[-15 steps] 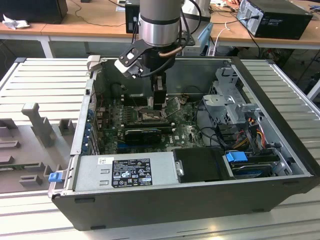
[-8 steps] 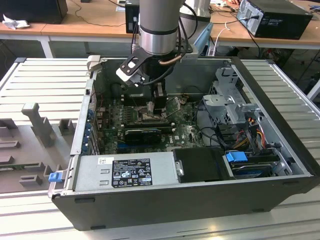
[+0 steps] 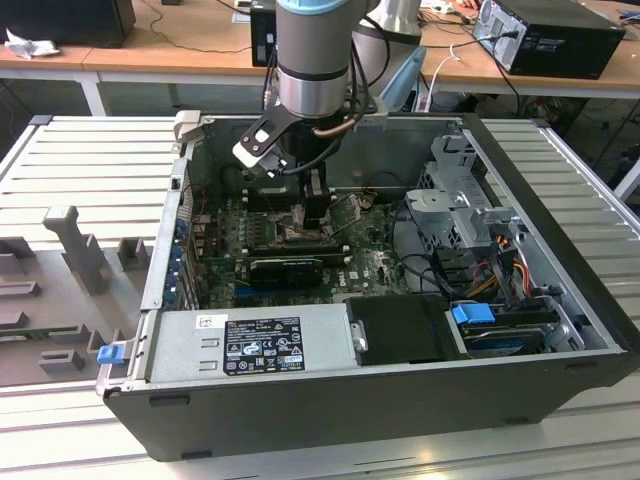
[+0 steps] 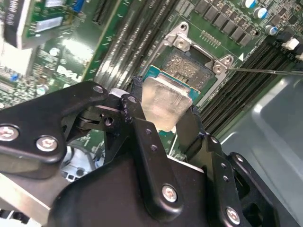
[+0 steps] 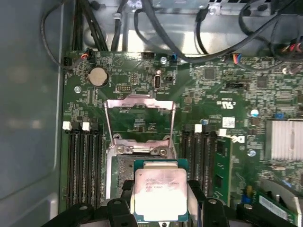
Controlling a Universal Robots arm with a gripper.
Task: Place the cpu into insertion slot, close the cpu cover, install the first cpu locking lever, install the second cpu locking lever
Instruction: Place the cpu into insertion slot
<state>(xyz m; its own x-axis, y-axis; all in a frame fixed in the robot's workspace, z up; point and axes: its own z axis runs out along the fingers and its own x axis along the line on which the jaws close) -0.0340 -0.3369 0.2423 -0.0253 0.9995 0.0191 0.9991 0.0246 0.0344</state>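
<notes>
Between the fingers (image 4: 142, 132) of my gripper (image 5: 160, 202), spread wide against two opposite edges, is the cpu (image 5: 158, 191), its pale metal face up. I judge it light, thin and stiff, with a slick lid and a fragile contact side underneath, so a gentle hold on the edges suits it best. Just beyond the fingertips, partly hidden by the chip, lies the insertion slot (image 5: 124, 176), a dark square with a silvery rim. Farther beyond, the cpu cover (image 5: 139, 101) lies swung open over the green board (image 5: 213, 90)
</notes>
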